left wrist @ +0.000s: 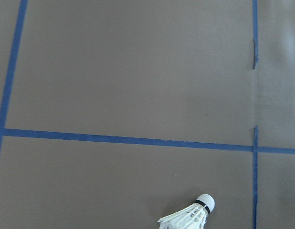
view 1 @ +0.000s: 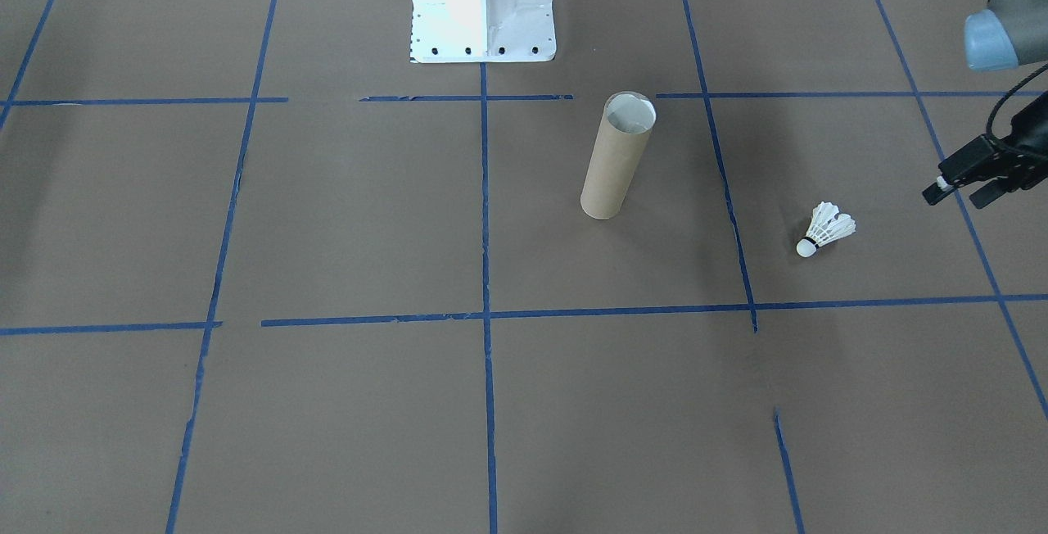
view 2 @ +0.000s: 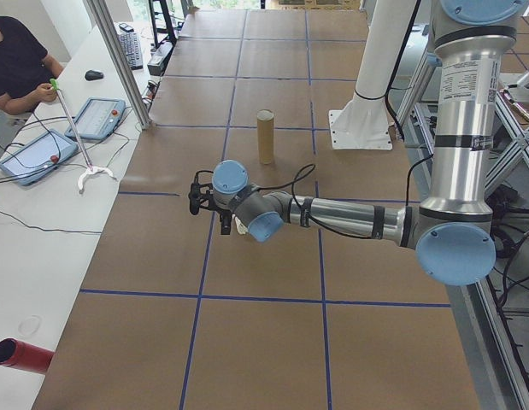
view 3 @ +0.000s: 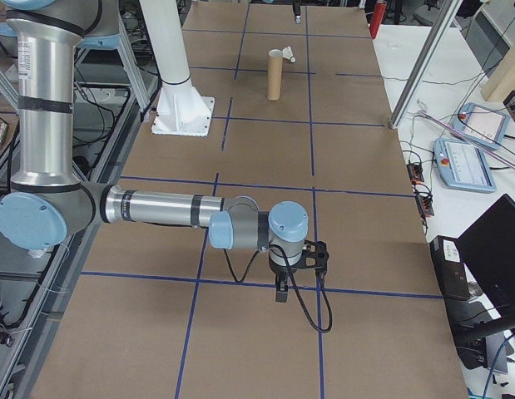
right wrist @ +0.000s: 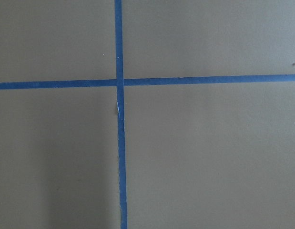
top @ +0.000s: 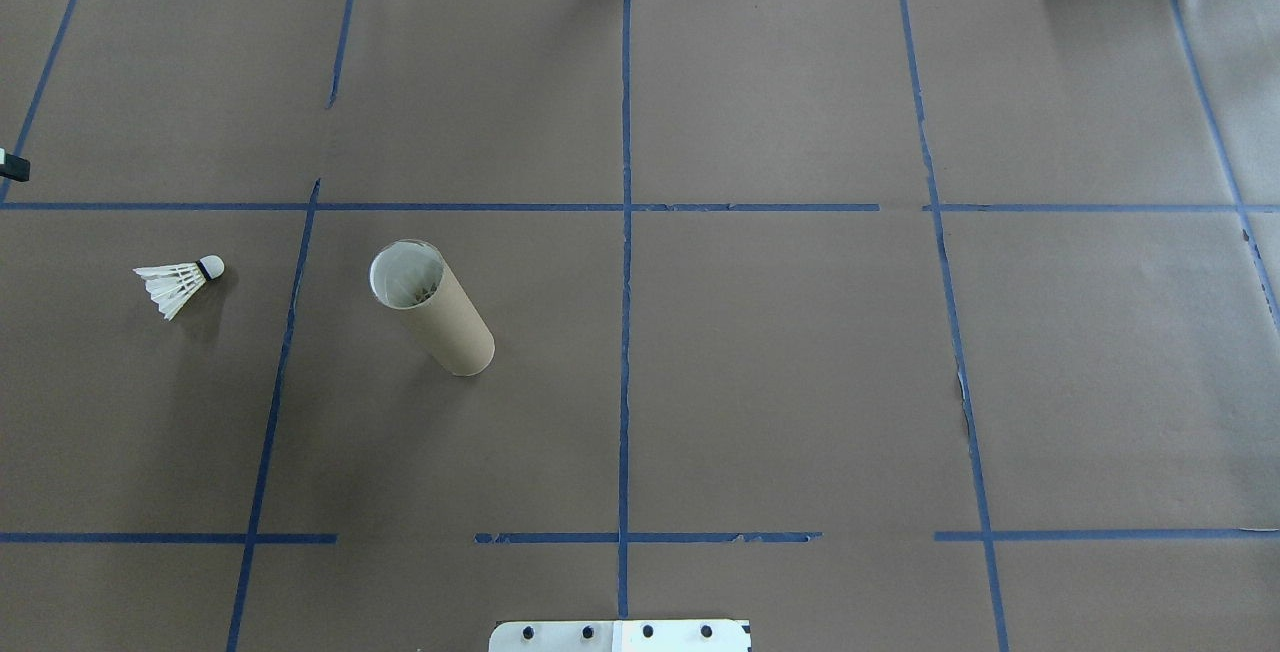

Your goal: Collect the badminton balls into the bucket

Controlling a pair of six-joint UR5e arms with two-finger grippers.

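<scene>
Nothing collected yet. Shuttlecock (view 1: 825, 229) lay on surface, right of centre in front view, apart from upright tube (view 1: 616, 159). Left tool (view 1: 966, 187) near it, w/ jaws apparently spread; right tool: can't tell. You had pick + drop left.

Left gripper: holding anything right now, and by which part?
Nothing held. The left gripper hangs off to one side of the shuttlecock, which lies on its side on the table, apart from the upright cardboard tube.
</scene>
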